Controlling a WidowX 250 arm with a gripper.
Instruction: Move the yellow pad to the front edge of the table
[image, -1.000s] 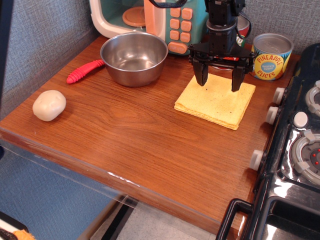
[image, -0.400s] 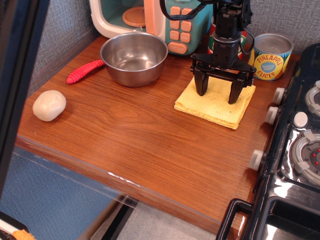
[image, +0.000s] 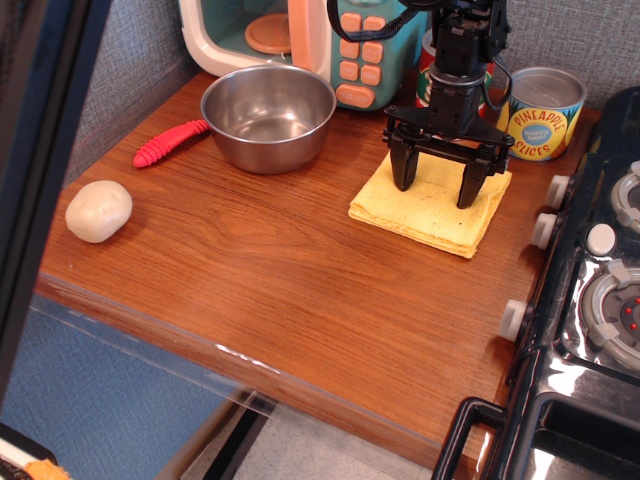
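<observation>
A black gripper (image: 435, 187) is hovering with its two fingers spread wide over the yellow pad (image: 431, 206), their tips sitting low on or just above the pad's rear half; whether they are actually touching cannot be told from this single view. The pad is lying flat toward the back right of the table (image: 300, 290), near the pineapple slices can (image: 542, 113) and the toy stove (image: 590, 300), well apart from the front edge. Doing this step well likely means pressing down or pinching one edge firmly, then dragging straight toward the front without curling the thin pad or nudging the steel bowl (image: 268, 116). A dark out-of-focus bar is covering the left margin, the arm above the wrist is being cut off at the top, and the pad's underside is staying hidden.
</observation>
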